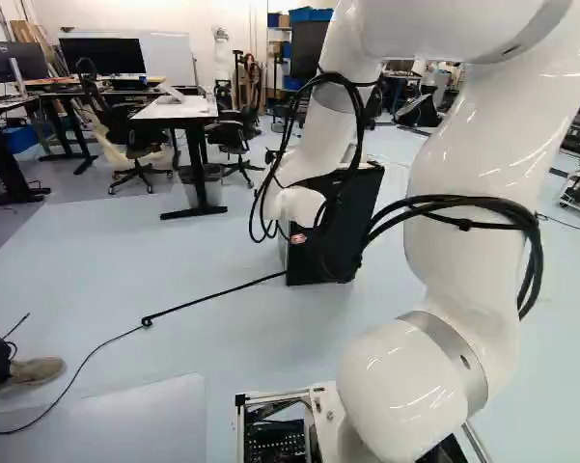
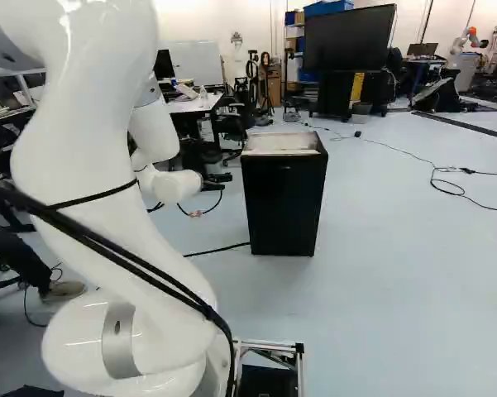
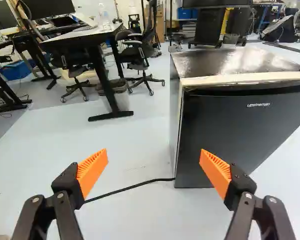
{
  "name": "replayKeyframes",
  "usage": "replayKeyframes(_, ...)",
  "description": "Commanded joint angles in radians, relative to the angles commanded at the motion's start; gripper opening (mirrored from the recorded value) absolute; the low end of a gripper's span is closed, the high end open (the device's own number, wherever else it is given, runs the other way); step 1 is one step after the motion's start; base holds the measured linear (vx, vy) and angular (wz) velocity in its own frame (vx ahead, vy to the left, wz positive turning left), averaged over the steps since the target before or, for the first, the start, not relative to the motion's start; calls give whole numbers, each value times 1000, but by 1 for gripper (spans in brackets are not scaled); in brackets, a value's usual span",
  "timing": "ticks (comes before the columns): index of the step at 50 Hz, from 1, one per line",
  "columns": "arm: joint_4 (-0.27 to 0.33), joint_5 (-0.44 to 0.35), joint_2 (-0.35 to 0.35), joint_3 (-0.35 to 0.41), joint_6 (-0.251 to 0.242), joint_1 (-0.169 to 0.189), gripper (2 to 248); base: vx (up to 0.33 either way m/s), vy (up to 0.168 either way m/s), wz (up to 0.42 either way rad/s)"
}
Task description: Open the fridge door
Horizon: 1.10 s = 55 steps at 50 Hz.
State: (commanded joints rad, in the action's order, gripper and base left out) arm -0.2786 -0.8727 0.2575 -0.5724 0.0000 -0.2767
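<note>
Fridge (image 3: pixel 239 140) partly hidden by arm (image 1: pixel 473 241) in left base view; one top corner cut off in wrist view. Gripper (image 3: pixel 153 153) hard to make out in both base views. One fridge, two jaws counted. Fridge black, boxy; pale strip (image 3: pixel 244 78) seen along top front edge; door (image 3: pixel 214 120) closed. Fridge stood on floor (image 2: pixel 397 289), ahead of gripper. Jaws spread wide.

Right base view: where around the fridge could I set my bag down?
Bare floor spreads right of the black mini fridge, short of the looped cable, and on the fridge's near side, short of the black cord leaving its lower left corner. Behind and left is crowded, with a desk and office chairs.
</note>
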Motion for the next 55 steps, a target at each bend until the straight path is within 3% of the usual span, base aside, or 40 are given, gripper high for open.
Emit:
replayKeyframes(23, -75, -35, 168, -145, 0, -18, 247, 0, 0, 0)
replayKeyframes(55, -184, -135, 385, -350, 0, -1, 247, 0, 0, 0)
